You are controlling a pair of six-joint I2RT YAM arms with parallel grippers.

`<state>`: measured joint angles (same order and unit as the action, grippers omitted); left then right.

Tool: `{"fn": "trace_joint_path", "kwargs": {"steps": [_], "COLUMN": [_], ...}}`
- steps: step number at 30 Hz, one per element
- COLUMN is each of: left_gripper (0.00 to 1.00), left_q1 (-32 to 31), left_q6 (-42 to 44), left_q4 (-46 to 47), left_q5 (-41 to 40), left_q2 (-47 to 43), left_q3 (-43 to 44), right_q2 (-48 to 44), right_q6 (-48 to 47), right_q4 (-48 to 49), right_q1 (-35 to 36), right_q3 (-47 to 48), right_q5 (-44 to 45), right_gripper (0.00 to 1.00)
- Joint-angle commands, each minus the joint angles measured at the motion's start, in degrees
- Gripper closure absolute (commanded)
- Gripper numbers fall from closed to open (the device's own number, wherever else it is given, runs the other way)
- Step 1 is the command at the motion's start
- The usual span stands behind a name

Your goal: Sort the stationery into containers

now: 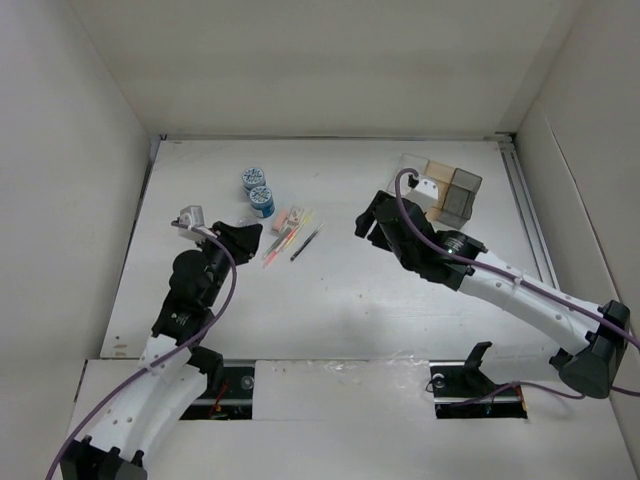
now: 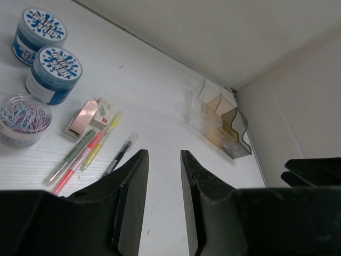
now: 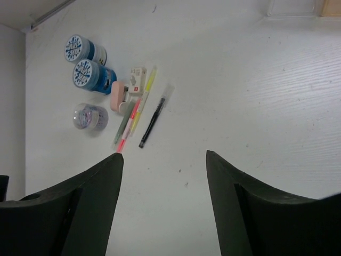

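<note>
White tabletop point(image 1: 340, 290) — containers point(image 3: 330, 4) cut off at right-wrist view's top edge.

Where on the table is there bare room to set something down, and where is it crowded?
Free: the middle, between the pens and right gripper; the far strip between the blue tubs and containers; the near strip before the arm bases. Crowded: far left, around tubs, pens and left gripper.
</note>
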<state>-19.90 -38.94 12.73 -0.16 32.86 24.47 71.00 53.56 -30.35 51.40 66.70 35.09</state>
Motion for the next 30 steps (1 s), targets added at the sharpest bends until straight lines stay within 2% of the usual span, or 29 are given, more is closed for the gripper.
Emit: {"fn": "trace_joint_path", "kwargs": {"steps": [1,2,5,6,7,9,10,11,15,16,18,20,21,22,23,24,26,28,30], "left_gripper": [0.72,0.70,0.65,0.62,0.52,0.46,0.44,0.47,0.72,0.76,0.81,0.81,0.81,0.78,0.74,0.63,0.53,0.41,0.35], "left_q1": [-0.14,-0.14,-0.14,-0.14,-0.14,-0.14,-0.14,-0.14,-0.14,-0.14,-0.14,-0.14,-0.14,-0.14,-0.14,-0.14,-0.14,-0.14,-0.14], "left_q6": [1.23,1.23,1.85,1.85,1.85,1.85,1.85,1.85,0.19,-0.52,-1.66,-3.16,-3.77,-4.73,-5.44,-5.97,-6.58,-7.47,-7.47], "left_q4": [4.14,4.67,4.67,4.67,4.67,4.67,4.67,4.67,-1.28,-2.44,-4.29,-6.74,-7.36,-7.37,-8.24,-8.77,-8.78,-9.57,-8.78], "left_q5": [-1.59,-1.59,-1.59,-1.59,-1.59,-0.98,-0.98,-0.98,-8.77,-10.19,-12.13,-15.54,-16.35,-17.14,-18.89,-19.60,-21.27,-24.26,-24.80], "left_q2": [-1.40,-1.40,-1.92,-2.45,-2.45,-2.97,-2.98,-2.98,-7.62,-8.86,-11.32,-14.04,-14.05,-14.75,-14.76,-14.23,-13.36,-11.95,-11.33], "left_q3": [-0.21,-0.21,0.31,0.32,0.32,0.32,0.32,0.32,0.32,0.32,0.32,0.32,0.32,-0.29,-0.30,-0.30,-0.82,-0.83,-1.53], "right_q2": [-0.25,-0.25,0.36,0.36,0.36,2.03,2.64,3.26,9.83,11.25,15.71,19.07,21.00,25.11,27.32,29.61,36.53,41.12,47.89], "right_q6": [0.05,0.66,0.67,0.67,0.67,0.15,0.14,-0.82,-3.81,-4.42,-5.83,-8.11,-8.64,-9.87,-10.57,-11.28,-13.38,-14.62,-16.20], "right_q4": [2.83,2.84,3.37,3.37,3.37,2.84,2.84,2.84,2.84,2.84,2.84,3.54,4.06,4.07,4.07,4.07,4.07,4.07,3.28], "right_q1": [0.37,0.37,0.37,0.37,0.37,0.37,0.37,0.37,0.37,0.37,0.37,0.37,0.37,0.37,0.37,0.37,0.37,0.37,0.37], "right_q3": [-0.33,-0.34,-0.35,-0.34,1.05,2.12,2.64,3.61,9.12,10.46,14.49,17.31,20.55,22.49,24.43,26.45,33.21,37.87,45.51], "right_q5": [0.06,0.06,-1.25,-1.25,-1.25,-1.78,-2.56,-2.57,-2.57,-2.57,-3.80,-4.85,-5.90,-6.43,-7.14,-8.45,-9.60,-10.91,-10.92], "right_gripper": [0.30,0.23,0.13,0.11,0.08,0.09,0.14,0.19,0.89,0.95,0.98,0.89,0.80,0.69,0.44,0.35,0.18,0.11,0.05]}}
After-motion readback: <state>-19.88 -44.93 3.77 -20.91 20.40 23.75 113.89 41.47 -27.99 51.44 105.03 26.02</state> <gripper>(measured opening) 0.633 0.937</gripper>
